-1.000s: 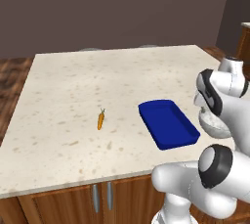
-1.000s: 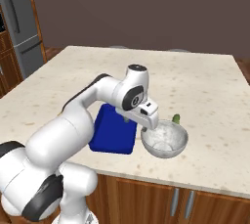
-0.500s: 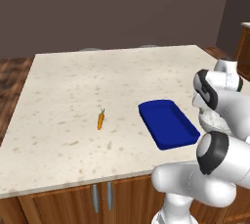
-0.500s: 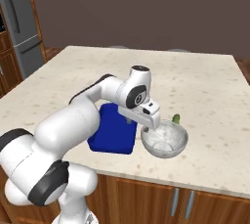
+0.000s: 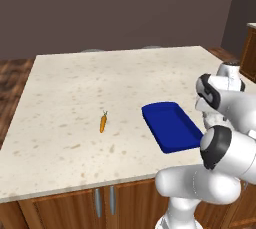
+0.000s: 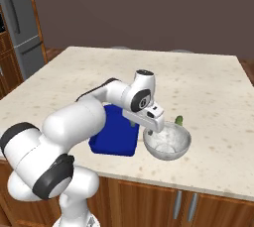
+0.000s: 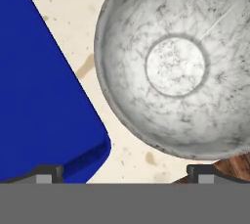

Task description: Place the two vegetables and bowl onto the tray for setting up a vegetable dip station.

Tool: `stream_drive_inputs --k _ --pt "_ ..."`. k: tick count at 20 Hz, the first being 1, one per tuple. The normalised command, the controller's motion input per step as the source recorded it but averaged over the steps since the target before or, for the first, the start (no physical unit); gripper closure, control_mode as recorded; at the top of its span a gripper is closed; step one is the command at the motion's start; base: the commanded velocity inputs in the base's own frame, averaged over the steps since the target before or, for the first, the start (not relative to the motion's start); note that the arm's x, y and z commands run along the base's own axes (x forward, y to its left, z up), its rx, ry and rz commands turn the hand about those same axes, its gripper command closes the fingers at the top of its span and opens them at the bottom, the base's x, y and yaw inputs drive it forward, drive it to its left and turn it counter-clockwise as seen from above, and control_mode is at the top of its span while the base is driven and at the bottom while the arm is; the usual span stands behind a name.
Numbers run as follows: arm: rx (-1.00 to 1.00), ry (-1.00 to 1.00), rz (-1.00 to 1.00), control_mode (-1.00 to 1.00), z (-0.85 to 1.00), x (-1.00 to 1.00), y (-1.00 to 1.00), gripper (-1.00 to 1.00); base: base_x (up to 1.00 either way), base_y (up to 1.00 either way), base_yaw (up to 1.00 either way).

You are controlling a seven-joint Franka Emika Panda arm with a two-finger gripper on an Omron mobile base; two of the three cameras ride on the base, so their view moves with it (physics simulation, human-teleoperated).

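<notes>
At the lower centre of the right base view, the hand [image 6: 155,128] is hovering over the near-left rim of the speckled grey bowl [image 6: 168,142], jaws spread wide and grasping nothing, seemingly lining up a rim grip. The bowl is sitting on the counter [image 6: 208,87] just right of the blue tray [image 6: 113,139], apart from it. The cucumber [image 6: 179,120] is peeking out behind the bowl. The carrot [image 5: 103,122] is lying at the left base view's centre-left, well apart from the tray, awaiting transfer.
</notes>
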Motion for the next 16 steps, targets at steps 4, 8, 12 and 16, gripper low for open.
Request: stream_drive_inputs --k 4,8,12,16 --pt "0.0 0.0 0.0 -1.0 -0.17 0.19 -0.01 -1.0 0.0 0.0 0.0" --pt "0.0 0.0 0.01 -1.0 -0.17 0.19 -0.03 -1.0 0.0 0.0 0.0" --pt "0.0 0.01 0.02 -1.0 -0.19 0.19 -0.06 -1.0 0.0 0.0 0.0" --pt "0.0 0.01 0.03 -1.0 -0.18 0.2 -0.09 -1.0 0.0 0.0 0.0"
